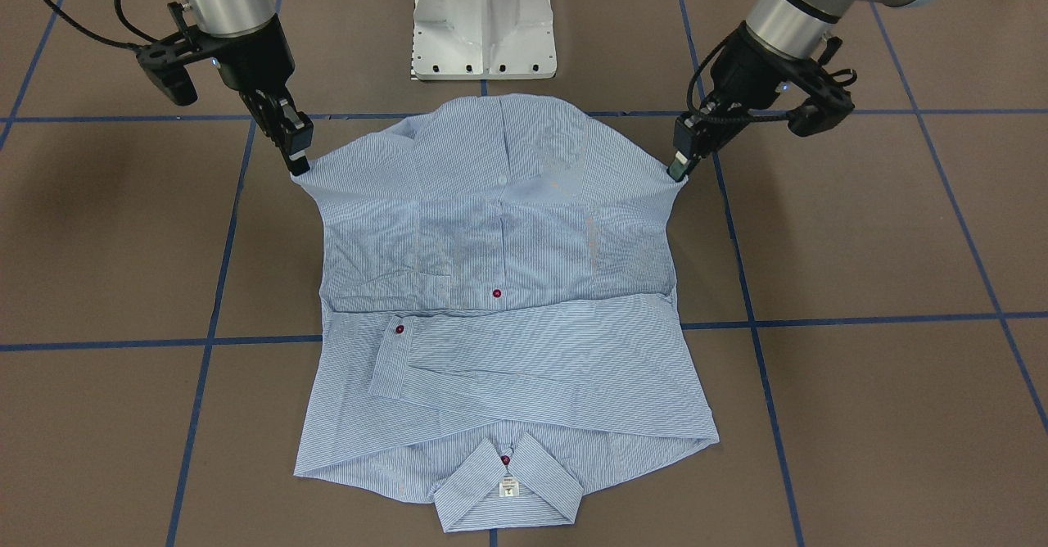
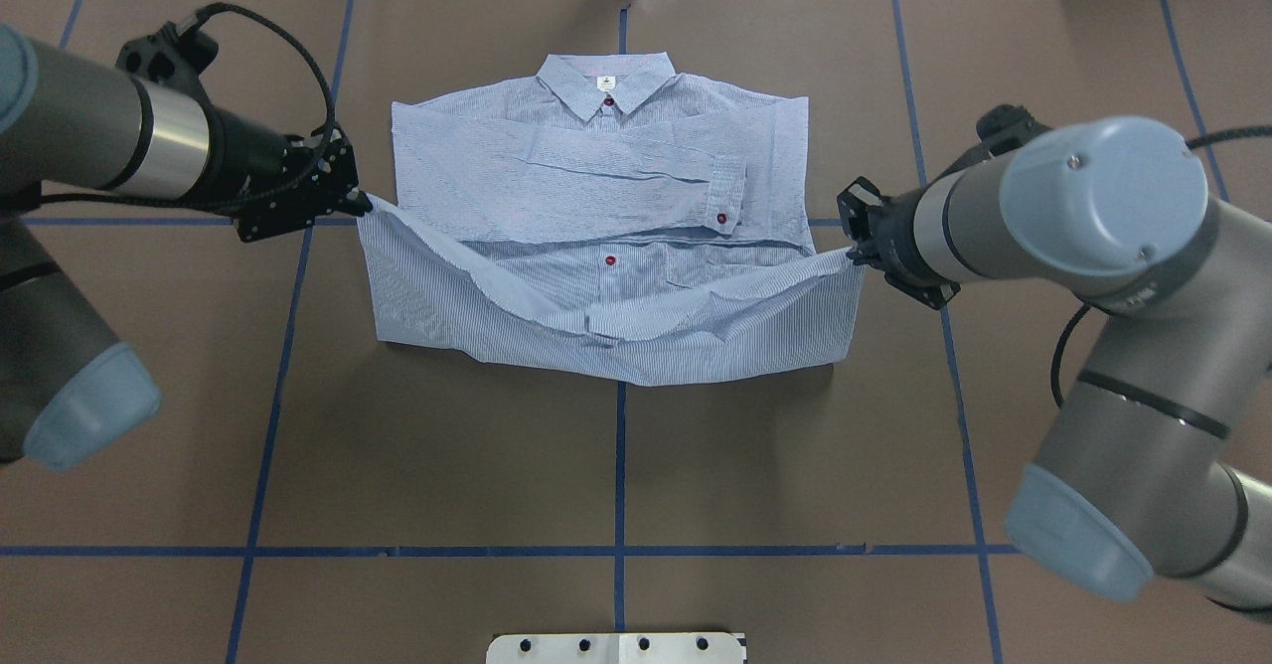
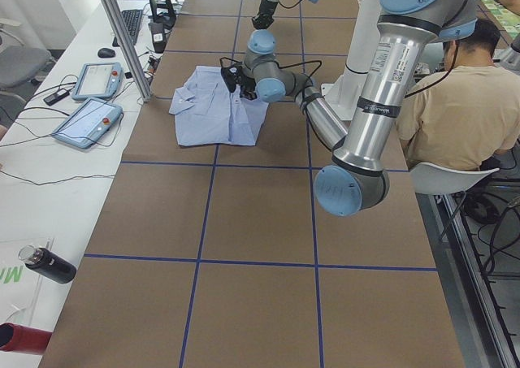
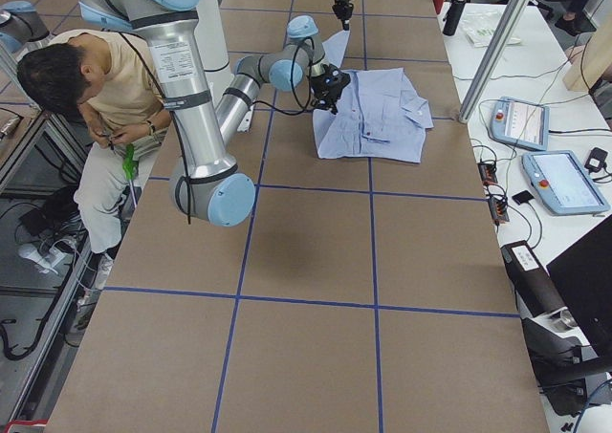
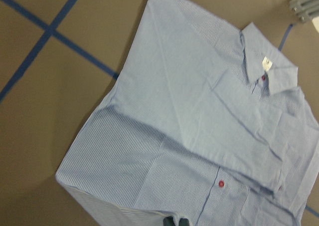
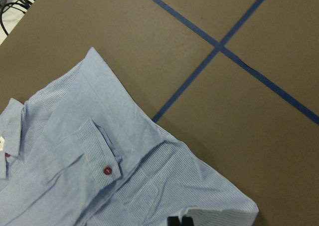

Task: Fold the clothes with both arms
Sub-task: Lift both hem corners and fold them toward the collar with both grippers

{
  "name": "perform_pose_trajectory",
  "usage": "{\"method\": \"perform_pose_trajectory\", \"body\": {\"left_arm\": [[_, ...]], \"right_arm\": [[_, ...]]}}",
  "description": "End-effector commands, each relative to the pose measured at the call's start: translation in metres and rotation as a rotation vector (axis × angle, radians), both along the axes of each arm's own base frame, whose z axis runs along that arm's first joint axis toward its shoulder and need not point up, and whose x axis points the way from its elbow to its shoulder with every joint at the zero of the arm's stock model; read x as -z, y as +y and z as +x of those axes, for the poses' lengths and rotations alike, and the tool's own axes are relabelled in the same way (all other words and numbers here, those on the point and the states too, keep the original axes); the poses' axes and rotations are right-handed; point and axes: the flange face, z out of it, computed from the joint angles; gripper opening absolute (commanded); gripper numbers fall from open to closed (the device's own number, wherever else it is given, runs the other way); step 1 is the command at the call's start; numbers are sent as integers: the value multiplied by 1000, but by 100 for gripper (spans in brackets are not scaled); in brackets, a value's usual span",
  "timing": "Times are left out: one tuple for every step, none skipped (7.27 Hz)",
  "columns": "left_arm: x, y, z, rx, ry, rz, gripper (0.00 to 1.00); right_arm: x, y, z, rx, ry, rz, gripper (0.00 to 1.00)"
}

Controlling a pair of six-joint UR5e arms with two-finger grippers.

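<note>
shirt (image 2: pixel 606 237): mid-table, front up, collar (image 2: pixel 606 83) on the side far from the robot. Upper half lies flat on the table (image 2: pixel 447 465); lower half is lifted off it.
step (my read): bottom-to-collar fold, roughly halfway. Hem corners are up but not yet laid on the chest.
risk, slip: each grip holds only a thin corner. If the arms spread or travel at unequal rates, a corner could pull free and the flap would land crooked.
risk, sag: hem (image 2: pixel 596 324) droops between the two grips. Laid down like that, it would likely bunch in the middle.
risk, drag: a low pass could shove the folded sleeve (image 2: pixel 596 182) and cuff (image 2: pixel 728 192) out of place, or slide the whole shirt.
look: fine blue-white stripes, thin and limp. Sleeve is folded across the chest, with dark red buttons on cuff and placket and a small white label in the collar. The raised part is wrinkled.
left gripper (image 2: pixel 363 205): fingers pinched on the hem corner at its side, cloth taut to the tips.
right gripper (image 2: pixel 853 251): same, fingers clamped on the opposite hem corner.
table: brown surface with blue tape grid (image 2: pixel 618 465); white pedestal base (image 1: pixel 483 23) at the robot's edge.
outside: a person (image 3: pixel 455 100) sits beside the table.
</note>
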Motion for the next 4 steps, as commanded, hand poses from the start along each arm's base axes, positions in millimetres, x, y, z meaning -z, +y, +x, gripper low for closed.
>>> {"method": "perform_pose_trajectory", "body": {"left_arm": [[-8, -62, -9, 46, -58, 16, 0], [-4, -83, -1, 56, -66, 6, 0], [-12, -94, 5, 57, -77, 5, 0], [-22, -102, 9, 60, -68, 16, 0]], "right_arm": [[1, -77, 10, -12, 85, 32, 0], [4, -111, 6, -20, 115, 33, 0], [2, -132, 8, -14, 138, 36, 0], [-1, -146, 8, -8, 161, 39, 0]]}}
